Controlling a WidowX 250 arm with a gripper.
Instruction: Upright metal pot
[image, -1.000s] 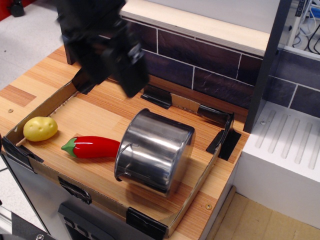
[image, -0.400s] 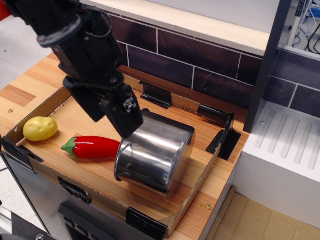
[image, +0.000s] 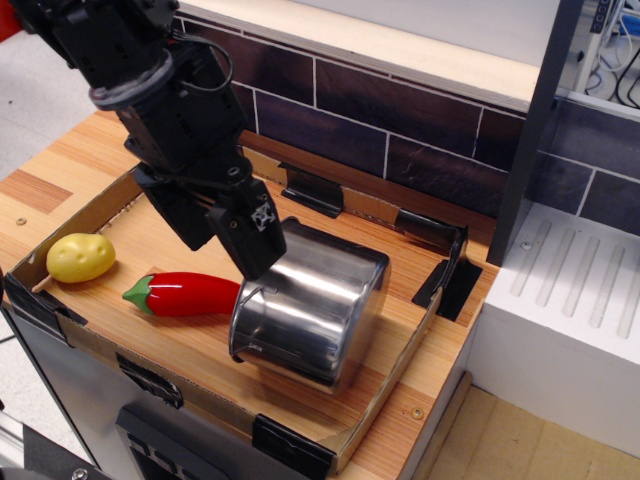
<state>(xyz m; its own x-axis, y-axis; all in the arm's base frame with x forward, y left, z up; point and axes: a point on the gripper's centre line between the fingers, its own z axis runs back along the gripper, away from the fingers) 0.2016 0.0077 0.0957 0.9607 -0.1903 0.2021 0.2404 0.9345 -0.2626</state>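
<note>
A black tool (image: 258, 250) hangs at the upper left edge of the pot (image: 310, 300), near or touching its rim; its jaws are open and gripping nothing. The pot lies on its side in a shallow cardboard tray (image: 395, 365) on the wooden worktop (image: 40, 185), mouth facing left and slightly back. Shiny, stiff steel, it looks slippery and apt to roll; the thin rim or wire handle seems the best hold. A glossy red pepper (image: 185, 294) lies just beside it, and a yellow potato (image: 80, 257) farther left.
</note>
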